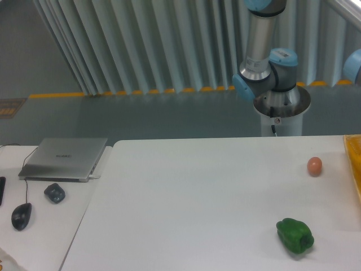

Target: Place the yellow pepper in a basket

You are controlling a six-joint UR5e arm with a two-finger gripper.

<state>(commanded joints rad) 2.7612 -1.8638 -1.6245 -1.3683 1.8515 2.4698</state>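
Only the left rim of the yellow-orange basket (353, 164) shows, at the right edge of the picture on the white table. The yellow pepper is out of view. My gripper is out of view too, past the right edge; only the arm's base column and blue-capped joints (265, 62) show behind the table.
A green bell pepper (295, 235) lies on the white table (197, 197) at the front right. A small orange-pink egg-like ball (315, 166) sits left of the basket rim. On a side desk at the left are a closed laptop (65, 158) and two computer mice (21, 215).
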